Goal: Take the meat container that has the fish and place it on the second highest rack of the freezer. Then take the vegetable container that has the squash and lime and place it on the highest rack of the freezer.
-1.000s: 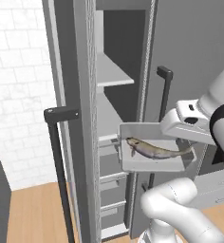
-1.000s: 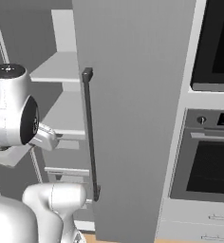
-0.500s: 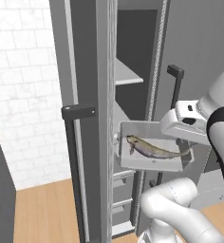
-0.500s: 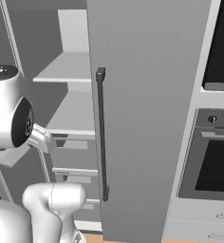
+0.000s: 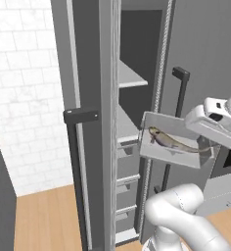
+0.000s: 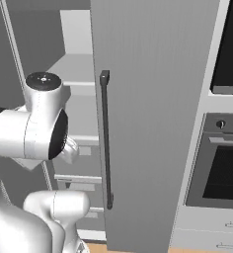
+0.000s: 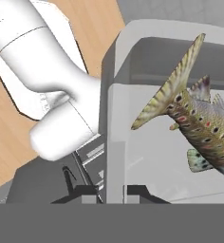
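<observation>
Since a second ago the arm has raised and tilted the meat container.

Freezer (image 5: 137,63): tall grey unit, interior open between two doors. Left door (image 5: 88,122) stands edge-on in the left base view, with a dark bar handle (image 5: 80,115) on its face. Right door (image 6: 153,118) closed; in the right base view its grey slab hides most of the interior, and a second dark handle (image 6: 105,138) runs down it.

Racks: upper shelf (image 5: 129,78) visible inside, drawers (image 5: 127,186) stacked below.

Oven (image 6: 222,173): built into the cabinetry, right of the freezer.

Meat container (image 5: 173,147): white open tray held in the air, tilted, just in front of the gap between the doors, near the right door's handle. Both doors flank it closely.

Fish (image 5: 173,142): speckled trout lying in the tray, tail toward the tool (image 7: 115,192).

Tool: fingertips (image 7: 88,192) closed on the near wall of the tray, one either side.
</observation>
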You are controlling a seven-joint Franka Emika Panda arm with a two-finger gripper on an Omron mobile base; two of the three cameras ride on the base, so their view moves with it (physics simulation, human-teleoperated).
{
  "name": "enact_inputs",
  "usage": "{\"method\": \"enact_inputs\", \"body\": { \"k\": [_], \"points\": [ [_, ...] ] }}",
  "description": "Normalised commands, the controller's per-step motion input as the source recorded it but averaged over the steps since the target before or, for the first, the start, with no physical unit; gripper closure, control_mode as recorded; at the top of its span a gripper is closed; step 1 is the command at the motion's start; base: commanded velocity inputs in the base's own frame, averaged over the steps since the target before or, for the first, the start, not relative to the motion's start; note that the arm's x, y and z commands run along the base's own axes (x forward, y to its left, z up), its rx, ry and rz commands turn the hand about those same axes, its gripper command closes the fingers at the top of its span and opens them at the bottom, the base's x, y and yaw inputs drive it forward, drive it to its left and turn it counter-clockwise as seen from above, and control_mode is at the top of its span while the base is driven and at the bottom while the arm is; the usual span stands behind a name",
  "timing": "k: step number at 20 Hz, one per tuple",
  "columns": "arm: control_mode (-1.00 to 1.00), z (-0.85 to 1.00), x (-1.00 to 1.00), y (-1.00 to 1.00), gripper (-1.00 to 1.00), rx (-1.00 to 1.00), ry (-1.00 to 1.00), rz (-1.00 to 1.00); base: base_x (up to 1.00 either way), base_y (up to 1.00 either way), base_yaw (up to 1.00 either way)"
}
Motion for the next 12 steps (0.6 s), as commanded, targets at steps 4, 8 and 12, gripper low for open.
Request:
{"method": "enact_inputs", "body": {
  "k": [4, 8, 12],
  "points": [
    [-1.00, -0.30, 0.64, 0.10, 1.00, -0.01, 0.01, -0.14, 0.00, 0.00, 0.00],
    [-1.00, -0.25, 0.76, 0.02, 1.00, 0.00, 0.00, -0.25, 0.00, 0.00, 0.00],
    [-1.00, -0.22, 0.46, 0.26, 1.00, 0.00, 0.00, -0.22, 0.00, 0.00, 0.00]
  ]
}}
